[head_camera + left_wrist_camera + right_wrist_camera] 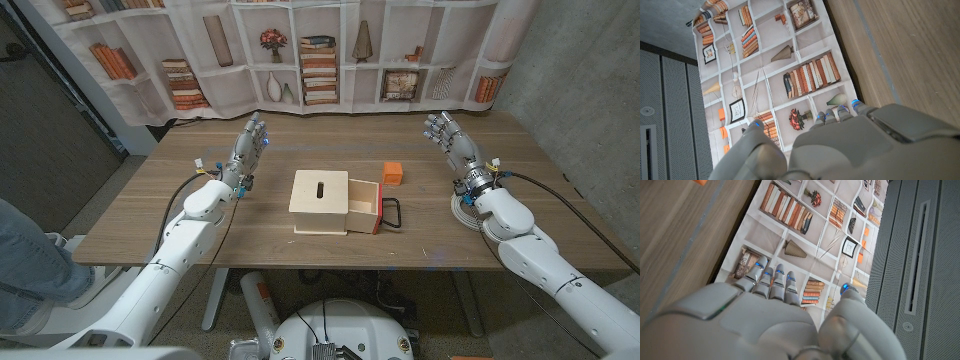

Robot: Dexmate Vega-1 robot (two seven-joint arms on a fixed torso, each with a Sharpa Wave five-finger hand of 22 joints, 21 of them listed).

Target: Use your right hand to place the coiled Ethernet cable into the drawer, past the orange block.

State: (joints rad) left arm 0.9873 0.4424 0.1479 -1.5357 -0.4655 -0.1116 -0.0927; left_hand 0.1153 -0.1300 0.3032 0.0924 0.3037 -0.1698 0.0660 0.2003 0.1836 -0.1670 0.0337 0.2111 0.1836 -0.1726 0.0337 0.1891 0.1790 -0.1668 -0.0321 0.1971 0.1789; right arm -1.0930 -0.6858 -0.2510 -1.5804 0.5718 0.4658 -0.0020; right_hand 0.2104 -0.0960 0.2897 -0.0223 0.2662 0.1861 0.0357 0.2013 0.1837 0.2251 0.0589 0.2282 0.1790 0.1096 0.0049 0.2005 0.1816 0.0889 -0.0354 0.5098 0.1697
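Box with its drawer mid-table, your hands to either side.
The wooden box (320,202) sits centre, its drawer (364,207) pulled out toward your right. The block (392,173) lies just behind the drawer. The coiled cable (466,211) rests under your right wrist; your left hand (247,147) and right hand (446,136) flank the box, well apart from it.

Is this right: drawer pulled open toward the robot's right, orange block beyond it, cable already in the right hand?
Not quite. In the head view the right hand is open and holds nothing; the cable lies coiled on the table, under that wrist. The drawer is open toward the right, the orange block beyond it.
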